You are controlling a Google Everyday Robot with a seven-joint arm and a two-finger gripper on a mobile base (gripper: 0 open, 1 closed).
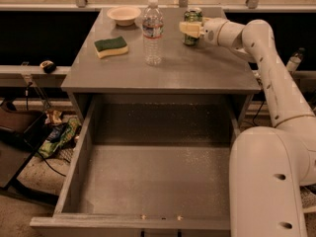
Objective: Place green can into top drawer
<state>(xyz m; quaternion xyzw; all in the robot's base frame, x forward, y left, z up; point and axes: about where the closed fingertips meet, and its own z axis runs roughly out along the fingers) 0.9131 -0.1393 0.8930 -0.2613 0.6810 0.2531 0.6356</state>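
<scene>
The green can (193,16) stands upright at the back right of the grey tabletop (163,75). My gripper (191,29) reaches in from the right at the can's mid height, and its cream tip covers the can's front. The can's base still rests on the tabletop. The top drawer (148,181) is pulled fully open below the table's front edge. Its speckled grey bottom holds nothing.
A clear plastic water bottle (152,31) stands left of the can. A green and yellow sponge (110,46) lies at mid left, and a small cream bowl (124,15) sits at the back. My white arm and base (266,172) fill the right side. Clutter and cables lie on the floor at left (57,137).
</scene>
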